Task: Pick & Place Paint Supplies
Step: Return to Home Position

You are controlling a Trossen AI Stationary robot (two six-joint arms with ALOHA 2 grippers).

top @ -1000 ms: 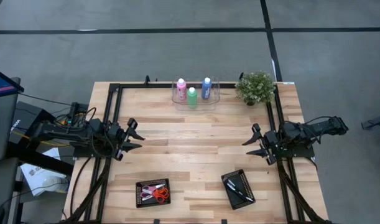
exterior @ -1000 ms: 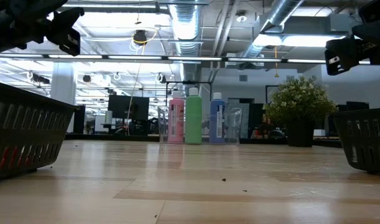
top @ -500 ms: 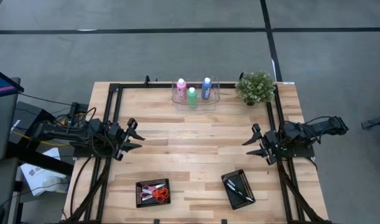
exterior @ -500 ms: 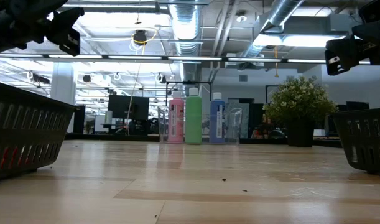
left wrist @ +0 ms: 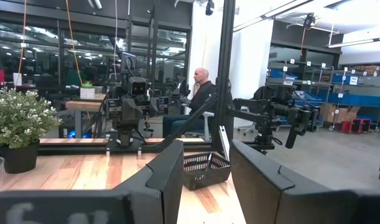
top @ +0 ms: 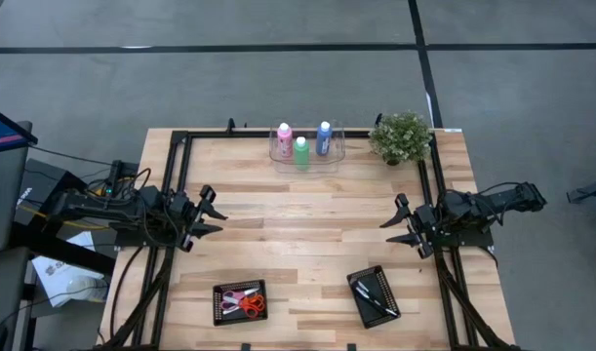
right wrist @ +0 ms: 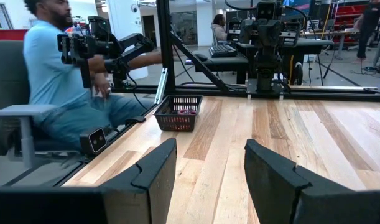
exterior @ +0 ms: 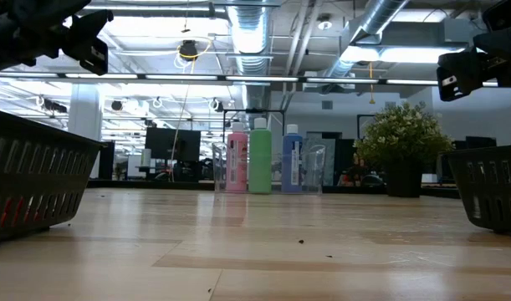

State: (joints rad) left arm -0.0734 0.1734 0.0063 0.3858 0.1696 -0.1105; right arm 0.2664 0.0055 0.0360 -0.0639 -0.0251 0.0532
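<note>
Three paint bottles with white caps, pink (top: 284, 139), green (top: 301, 150) and blue (top: 324, 137), stand upright in a clear tray (top: 308, 162) at the table's far edge; the low view shows pink (exterior: 237, 167), green (exterior: 260, 165) and blue (exterior: 293, 170). Thin dark brushes (top: 376, 296) lie in a black basket (top: 374, 296) near the front right. My left gripper (top: 211, 215) hovers open over the table's left side. My right gripper (top: 397, 224) hovers open over the right side. Neither is near the bottles.
A small potted plant (top: 400, 136) stands at the far right corner beside the tray. A black basket with red scissors (top: 240, 302) sits near the front left. A black frame (top: 180, 156) runs along the table's edges. Bare wood (top: 302, 224) lies between the grippers. A person sits beyond the table's left side (right wrist: 59, 87).
</note>
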